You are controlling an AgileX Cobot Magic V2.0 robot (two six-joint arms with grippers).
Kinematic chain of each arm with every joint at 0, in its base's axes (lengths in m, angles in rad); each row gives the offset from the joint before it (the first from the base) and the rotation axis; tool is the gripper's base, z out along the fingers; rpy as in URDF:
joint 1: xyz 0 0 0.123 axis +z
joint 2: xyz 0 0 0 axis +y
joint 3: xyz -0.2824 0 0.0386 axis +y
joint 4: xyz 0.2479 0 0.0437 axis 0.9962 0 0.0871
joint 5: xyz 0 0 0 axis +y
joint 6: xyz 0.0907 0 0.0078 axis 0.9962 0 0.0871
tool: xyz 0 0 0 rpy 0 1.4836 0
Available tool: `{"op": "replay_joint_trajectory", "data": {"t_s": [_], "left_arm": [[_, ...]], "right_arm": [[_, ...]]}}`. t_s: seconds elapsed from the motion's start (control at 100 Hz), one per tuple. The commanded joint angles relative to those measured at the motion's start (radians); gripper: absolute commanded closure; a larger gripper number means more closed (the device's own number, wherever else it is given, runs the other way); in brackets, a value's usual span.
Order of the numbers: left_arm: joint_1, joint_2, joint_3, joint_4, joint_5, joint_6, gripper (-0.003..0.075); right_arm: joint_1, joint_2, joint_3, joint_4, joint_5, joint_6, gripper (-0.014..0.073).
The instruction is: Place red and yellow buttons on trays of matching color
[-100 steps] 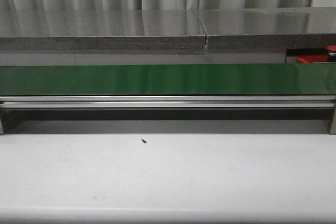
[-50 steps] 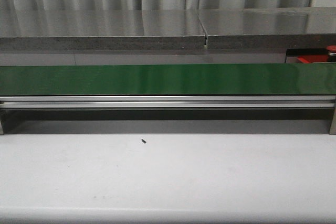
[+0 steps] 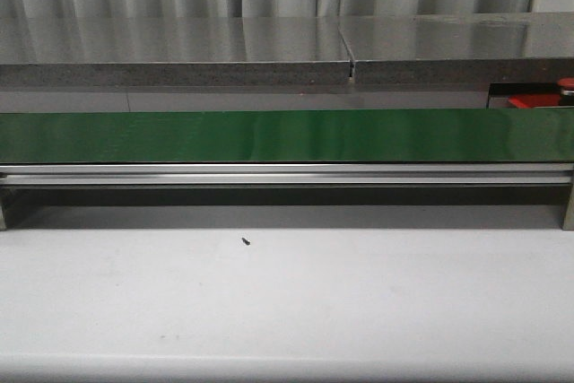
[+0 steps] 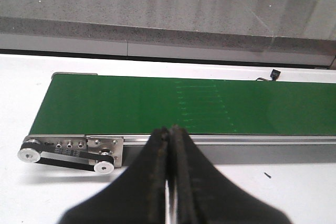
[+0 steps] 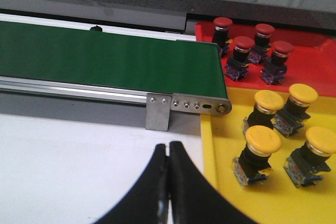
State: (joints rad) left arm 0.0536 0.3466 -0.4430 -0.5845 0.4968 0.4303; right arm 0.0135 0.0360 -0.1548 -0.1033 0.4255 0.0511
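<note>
In the right wrist view, a glossy red tray (image 5: 315,74) holds several red-capped buttons (image 5: 243,43). A yellow tray (image 5: 223,140) next to it holds several yellow-capped buttons (image 5: 262,138). Both trays sit past the end of the green belt (image 5: 105,59), which carries no button. My right gripper (image 5: 168,148) is shut and empty over the white table, just beside the yellow tray's rim. My left gripper (image 4: 169,132) is shut and empty in front of the belt's other end (image 4: 184,103). In the front view only a strip of the red tray (image 3: 538,100) and one red cap (image 3: 567,84) show.
The long green belt (image 3: 269,135) crosses the table on a metal frame with a pulley (image 4: 105,167) at its left end. A grey stone ledge (image 3: 179,47) runs behind it. A tiny black speck (image 3: 245,241) lies on the white table in front.
</note>
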Motion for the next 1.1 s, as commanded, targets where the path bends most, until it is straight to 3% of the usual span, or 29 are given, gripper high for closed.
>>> {"op": "replay_joint_trajectory", "data": {"t_s": [0.0,0.32,1.09], "left_arm": [[-0.008,0.007,-0.026,-0.027,-0.062,-0.001,0.0739],[-0.008,0.007,-0.026,-0.027,-0.062,-0.001,0.0739],[-0.008,0.007,-0.026,-0.027,-0.062,-0.001,0.0739]], "right_arm": [[0.002,-0.028,0.035,-0.028,-0.154,0.012,0.0711],[0.002,-0.063,0.183,-0.018,-0.343,0.012,0.0711],[0.002,-0.063,0.182,-0.015,-0.349,0.012,0.0711]]}}
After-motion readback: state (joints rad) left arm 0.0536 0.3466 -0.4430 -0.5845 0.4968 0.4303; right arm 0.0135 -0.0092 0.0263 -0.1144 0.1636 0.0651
